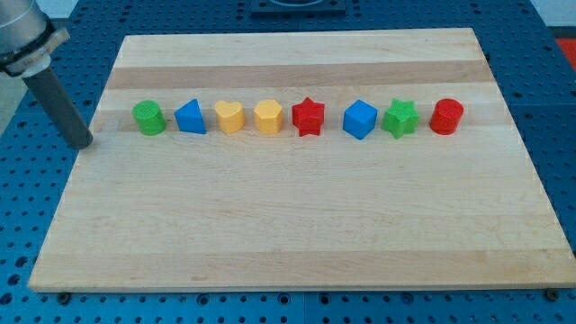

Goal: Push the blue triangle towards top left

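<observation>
The blue triangle (191, 117) sits second from the view's left in a single row of blocks running across the upper part of the wooden board (297, 225), just beside the green cylinder (148, 118) on its left and the yellow heart (229, 117) on its right. Its apex points toward the view's top, and its broad base, the long axis, lies along the row, left to right. The arm carries no hand at all, only the dark rod, and my tip (83, 144) stands off the board's left edge, beyond the green cylinder and well apart from the triangle. That is where I see the trouble: coming straight in from there, the tip would meet the green cylinder first and shove it into the triangle. To send the triangle up and left, the tip probably has to come round to its lower right, a tight spot by the heart, which could be knocked aside. A push off centre on that flat base would likely spin the triangle. Further right stand a yellow hexagon (268, 117), red star (308, 117), blue cube (359, 119), green star (400, 118) and red cylinder (446, 117).
</observation>
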`<state>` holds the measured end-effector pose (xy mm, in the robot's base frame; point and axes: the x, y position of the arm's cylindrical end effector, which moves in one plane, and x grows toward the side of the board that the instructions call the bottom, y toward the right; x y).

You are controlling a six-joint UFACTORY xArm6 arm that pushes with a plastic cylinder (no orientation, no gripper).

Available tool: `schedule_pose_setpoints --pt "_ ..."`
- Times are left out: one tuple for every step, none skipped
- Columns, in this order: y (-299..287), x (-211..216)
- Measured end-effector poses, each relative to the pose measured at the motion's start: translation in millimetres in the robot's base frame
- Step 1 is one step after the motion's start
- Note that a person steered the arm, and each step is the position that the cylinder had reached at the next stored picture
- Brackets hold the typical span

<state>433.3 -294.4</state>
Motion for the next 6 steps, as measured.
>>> schedule_pose_setpoints --pt "31 8" --pt "62 8" --pt "89 8" --pt "110 6" --pt "128 -5" --pt "139 -22"
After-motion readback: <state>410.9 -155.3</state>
